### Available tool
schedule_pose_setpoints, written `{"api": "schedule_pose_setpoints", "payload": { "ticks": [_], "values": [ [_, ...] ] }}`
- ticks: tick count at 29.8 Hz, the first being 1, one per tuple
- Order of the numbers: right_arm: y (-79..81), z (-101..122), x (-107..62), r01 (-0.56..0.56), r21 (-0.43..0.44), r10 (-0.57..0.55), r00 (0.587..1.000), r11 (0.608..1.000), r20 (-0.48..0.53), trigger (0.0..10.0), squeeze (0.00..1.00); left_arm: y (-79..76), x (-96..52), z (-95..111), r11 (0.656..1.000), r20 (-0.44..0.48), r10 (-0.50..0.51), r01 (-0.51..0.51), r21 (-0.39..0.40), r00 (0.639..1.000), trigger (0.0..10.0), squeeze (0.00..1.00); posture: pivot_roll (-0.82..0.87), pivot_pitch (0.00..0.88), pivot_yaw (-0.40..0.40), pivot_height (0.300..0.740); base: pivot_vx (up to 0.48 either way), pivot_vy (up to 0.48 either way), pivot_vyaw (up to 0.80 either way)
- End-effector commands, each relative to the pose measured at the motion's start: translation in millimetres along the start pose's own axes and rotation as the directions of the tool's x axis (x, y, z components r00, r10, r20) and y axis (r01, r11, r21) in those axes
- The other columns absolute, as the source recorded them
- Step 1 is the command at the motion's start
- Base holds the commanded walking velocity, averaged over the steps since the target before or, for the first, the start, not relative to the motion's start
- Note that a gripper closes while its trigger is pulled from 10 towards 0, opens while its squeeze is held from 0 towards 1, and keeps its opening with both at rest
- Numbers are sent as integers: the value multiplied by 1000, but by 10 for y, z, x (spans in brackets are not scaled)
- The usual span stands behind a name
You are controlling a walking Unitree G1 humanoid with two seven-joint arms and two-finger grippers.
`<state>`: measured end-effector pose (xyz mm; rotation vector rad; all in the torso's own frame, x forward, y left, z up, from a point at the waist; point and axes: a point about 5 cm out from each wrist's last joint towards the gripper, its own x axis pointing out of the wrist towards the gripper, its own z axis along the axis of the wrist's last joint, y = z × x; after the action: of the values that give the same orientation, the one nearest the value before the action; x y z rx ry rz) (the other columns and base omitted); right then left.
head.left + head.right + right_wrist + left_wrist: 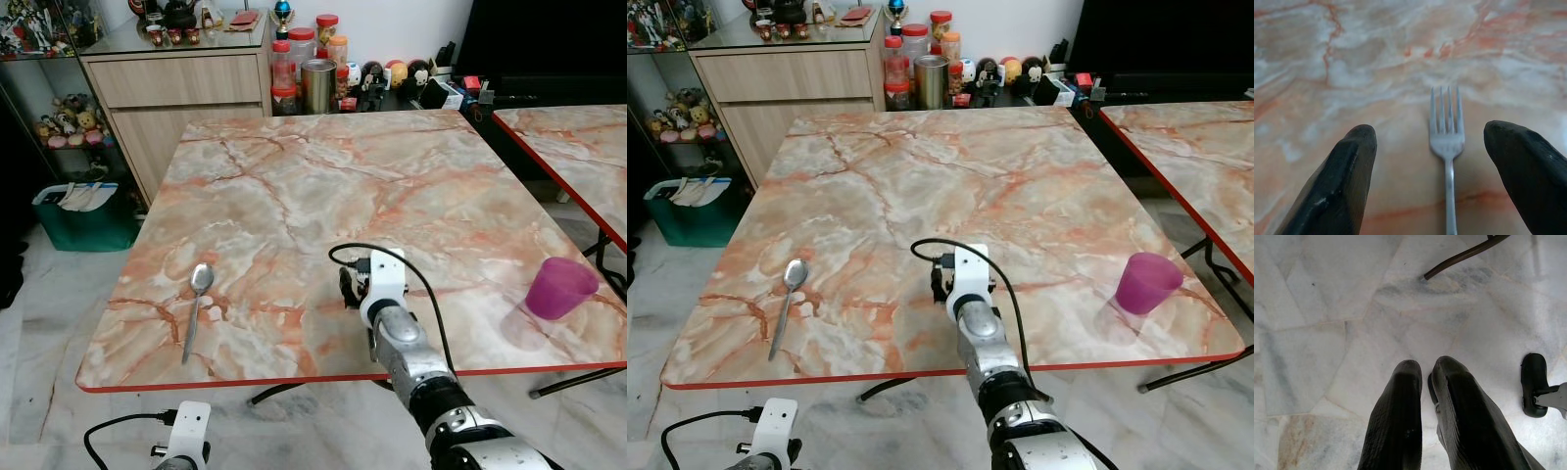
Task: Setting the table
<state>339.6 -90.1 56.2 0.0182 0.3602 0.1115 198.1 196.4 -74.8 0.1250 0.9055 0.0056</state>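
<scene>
A silver spoon (197,307) lies near the front left of the marble table (323,186). At the front right a purple cup (559,287) stands upright. My right gripper (1437,166) hovers low over the table's front middle, its wrist (382,284) above the surface. It is open, and a silver fork (1447,147) lies flat on the marble between its fingers (1347,166), tines pointing away. My left gripper (1426,382) hangs below the table's front edge over the floor, fingers shut with nothing held.
A wooden sideboard (176,88) with jars and a metal canister (317,85) stands behind the table. A second marble table (578,147) is at the right. A green bin (78,215) sits on the floor at the left.
</scene>
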Motion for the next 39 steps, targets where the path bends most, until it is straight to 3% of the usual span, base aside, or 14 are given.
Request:
{"api": "schedule_pose_setpoints", "payload": {
  "ticks": [1,19,24,25,26,27,39],
  "values": [
    [32,-46,-1,-9,-26,8,1000,1000,-29,10000,0,18,-7,-40,1000,-15,7,-7,-1,1000,10000,0,-40,0,14,740,0,0,0],
    [-17,-192,-15,40,-32,-44,992,999,-120,10000,0,-19,-12,-84,1000,-36,-16,16,-8,999,10000,0,-39,0,8,740,0,0,0],
    [-20,-281,-31,28,-82,-42,984,996,-174,10000,0,-39,-13,-97,1000,-44,-26,26,-9,999,10000,0,-37,0,5,740,0,0,0],
    [-21,-284,-32,28,-85,-43,984,996,-174,1765,0,-45,-13,-101,1000,-46,-29,28,-9,999,10000,0,-37,0,5,740,0,0,0],
    [-20,-283,-32,29,-82,-42,984,996,-173,1765,0,-46,-14,-102,1000,-47,-29,29,-9,998,10000,0,-37,0,5,740,0,0,0],
    [-20,-283,-33,30,-81,-44,984,996,-171,0,0,-47,-14,-105,1000,-47,-30,30,-9,998,10000,0,-38,0,6,740,0,0,0],
    [-30,-282,-31,33,-89,-49,982,995,-181,0,0,-85,-16,-120,999,-54,-53,52,-15,997,10000,0,-38,0,5,740,0,0,0]
  ]
}}
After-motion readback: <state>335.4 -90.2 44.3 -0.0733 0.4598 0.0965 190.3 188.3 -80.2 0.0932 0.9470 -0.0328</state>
